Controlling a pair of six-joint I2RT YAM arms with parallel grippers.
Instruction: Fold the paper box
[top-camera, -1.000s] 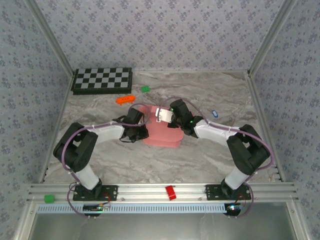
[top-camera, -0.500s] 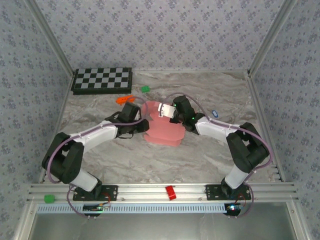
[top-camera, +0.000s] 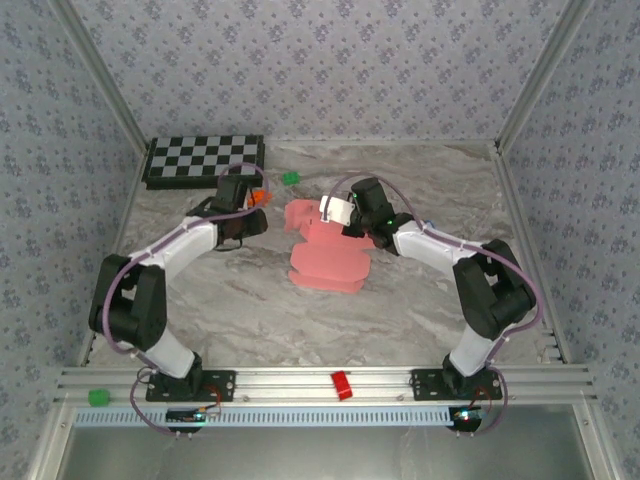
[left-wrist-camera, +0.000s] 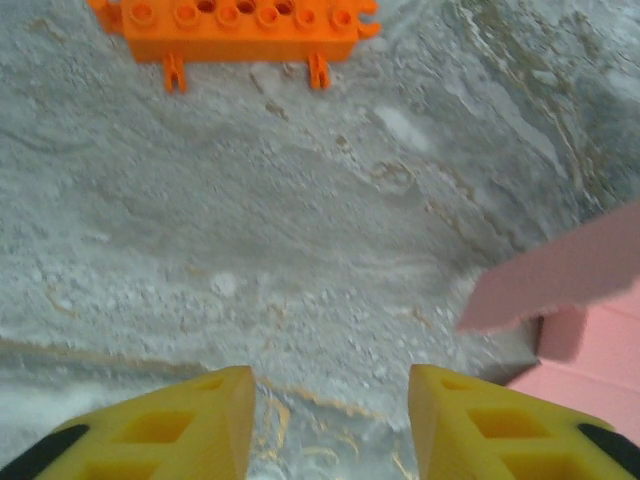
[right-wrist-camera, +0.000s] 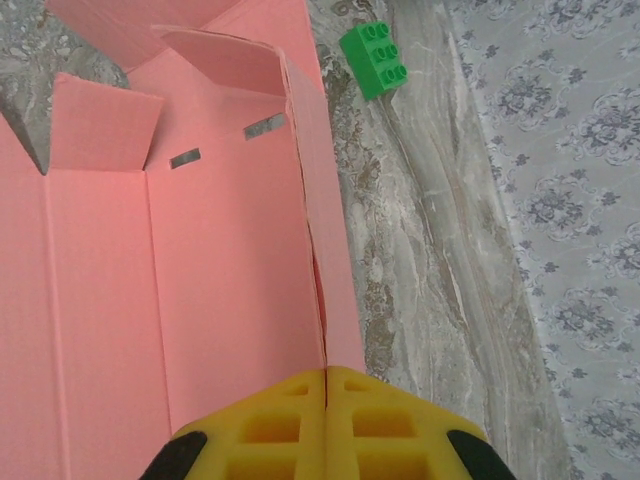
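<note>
At the far left of the marbled table (top-camera: 250, 310) a folded chessboard (top-camera: 204, 160) is lying against the back corner, and a small green cube (top-camera: 97, 397) is sitting on the left end of the metal rail (top-camera: 300, 378) in front. The left arm is reaching away from its base towards the back of the table. The left gripper (left-wrist-camera: 330, 385) is hovering over bare tabletop with its yellow fingers (left-wrist-camera: 190, 415) spread apart and nothing between them. The orange piece (left-wrist-camera: 235, 20) is lying just ahead of them. A raised pink flap is poking into the left wrist view from the right, apart from the fingers. A green block (top-camera: 291, 178) is resting a little further right, near the back of the table.

The paper box (top-camera: 325, 255) is lying near the middle of the table, between the two arms. It is partly folded: its base is lying flat, one long side wall is standing up along its back edge, and short flaps are lifting at its left end. The right gripper (right-wrist-camera: 325, 378) is sitting at that upright wall with its fingers pressed together, pinching the thin card edge between them. On the front rail, a red block (top-camera: 342, 384) is sitting about midway between the two bases. Right of the box, a small blue object (top-camera: 430, 227) is lying on the table, too small to identify
</note>
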